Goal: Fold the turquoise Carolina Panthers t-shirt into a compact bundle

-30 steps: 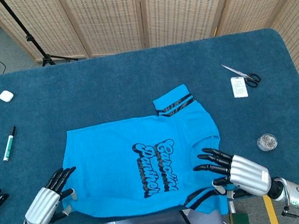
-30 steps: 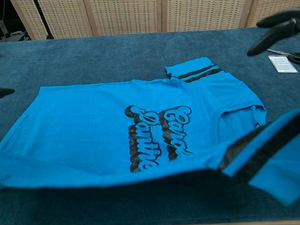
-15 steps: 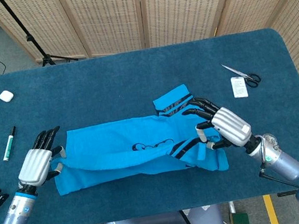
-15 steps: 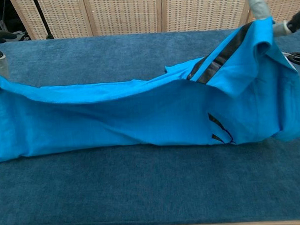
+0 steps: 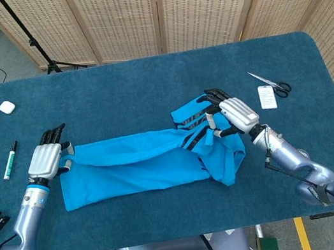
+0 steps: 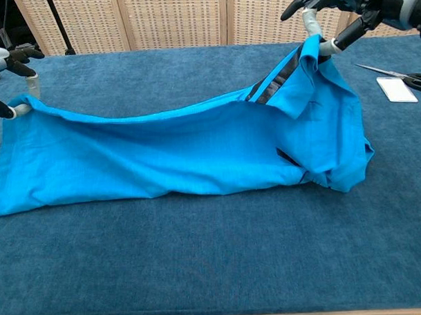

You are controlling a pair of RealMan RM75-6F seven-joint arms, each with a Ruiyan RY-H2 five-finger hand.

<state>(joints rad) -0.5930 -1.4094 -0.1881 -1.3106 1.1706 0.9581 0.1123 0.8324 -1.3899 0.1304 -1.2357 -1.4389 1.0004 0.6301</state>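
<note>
Desk (image 5: 145,77), covered in dark blue carpet-like felt, carries everything.

Turquoise cotton t-shirt (image 5: 136,169) with black-striped sleeves lies between the two hands, doubled lengthwise into a long band; print is hidden inside the fold. The upper layer's edge is held raised at both ends and sags in the middle.

Risks, as a judgement:
- Sagging middle may land short of the far edge, giving a crooked fold; cause would be the hands lowering without keeping the cloth taut between them.
- Collar end bunches and droops in a loose wad below the right hand; if set down like that the bundle will be lumpy, and the striped sleeve may stay trapped in the crease.
- Each grip looks like a light pinch on thin fabric; a sideways tug could slip it free.

Right hand (image 6: 350,7): above the collar end, palm down, fingertips pinching the sleeve hem, other fingers spread forward. Forearm runs back toward the near right desk edge.

Left hand (image 5: 47,160): at the hem end, low, back of the hand up, fingertips clamped on the shirt corner.

Beyond the right hand: white card (image 5: 267,97), small scissors (image 5: 271,82). Outboard of the left hand: green marker (image 5: 9,160), white case (image 5: 6,107).
</note>
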